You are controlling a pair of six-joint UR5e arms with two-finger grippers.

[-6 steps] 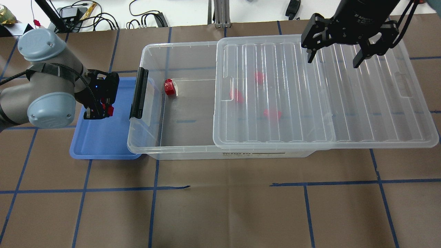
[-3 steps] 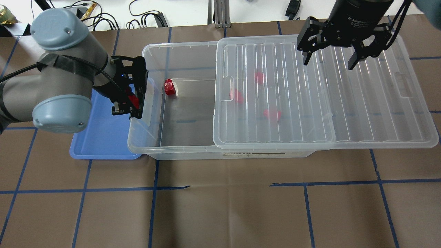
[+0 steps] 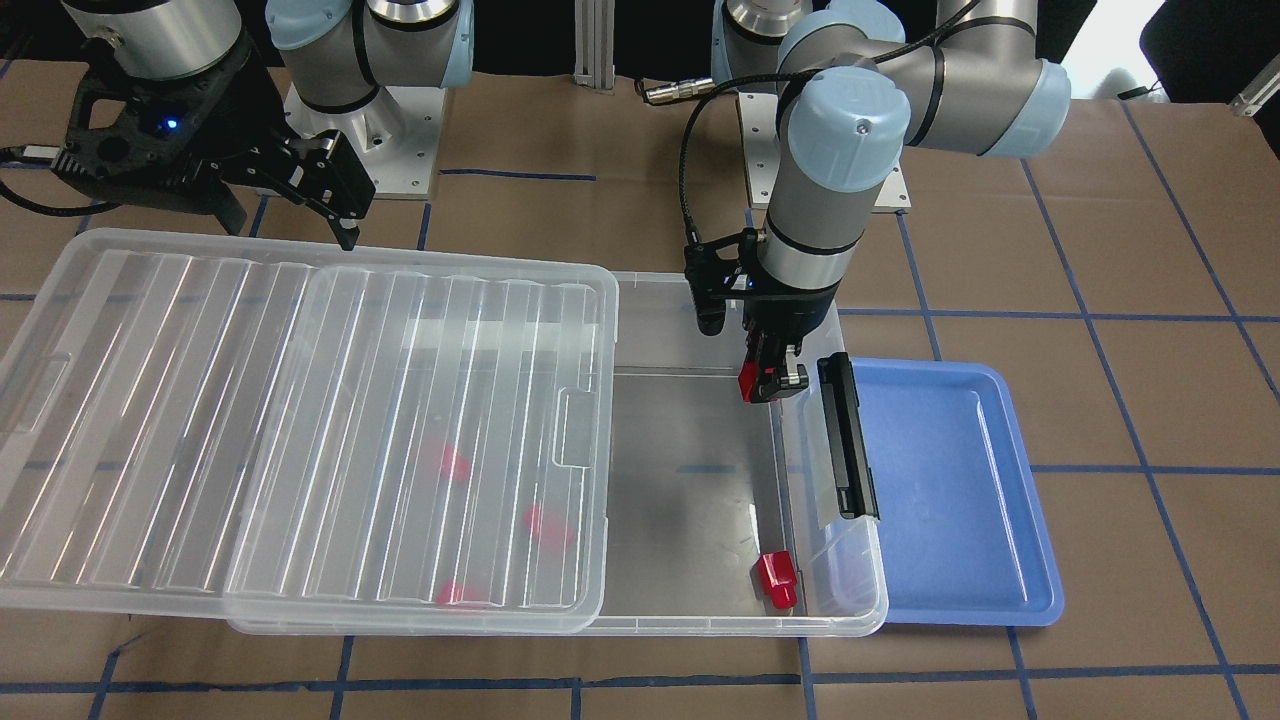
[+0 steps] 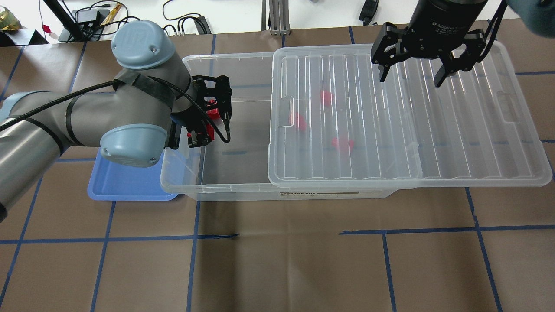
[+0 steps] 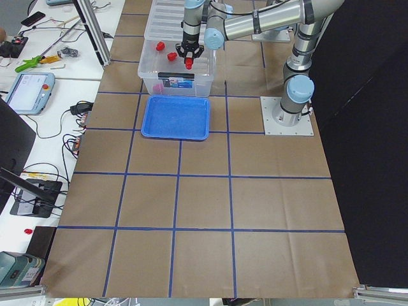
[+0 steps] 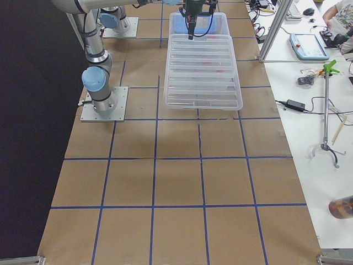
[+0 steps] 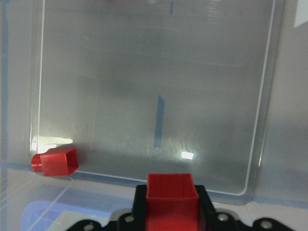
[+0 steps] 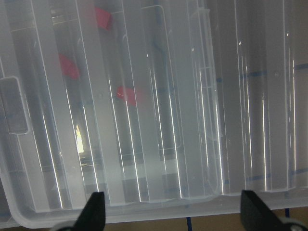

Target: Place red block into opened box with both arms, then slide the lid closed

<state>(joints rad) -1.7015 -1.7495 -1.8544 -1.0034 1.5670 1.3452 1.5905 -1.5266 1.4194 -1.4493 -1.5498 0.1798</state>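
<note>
My left gripper (image 3: pixel 768 385) is shut on a red block (image 7: pixel 172 195) and hangs over the uncovered end of the clear box (image 4: pixel 234 187), just inside the black latch bar (image 3: pixel 847 435). Another red block (image 3: pixel 775 581) lies on the box floor in the corner by the latch end, also visible in the left wrist view (image 7: pixel 55 161). The ribbed lid (image 4: pixel 477 130) covers the rest of the box and overhangs its far end. Three more red blocks (image 3: pixel 548 527) show blurred beneath it. My right gripper (image 4: pixel 409 80) is open above the lid's back edge, holding nothing.
A blue tray (image 4: pixel 130 184) with nothing in it sits against the latch end of the box. Brown paper with blue tape lines covers the table (image 4: pixel 282 268). Cables and equipment lie beyond the table's back edge (image 4: pixel 182 21).
My left arm has carried the red block from over the blue tray, across the latch bar, to over the box's uncovered end. The right gripper has drifted slightly left, still open.
</note>
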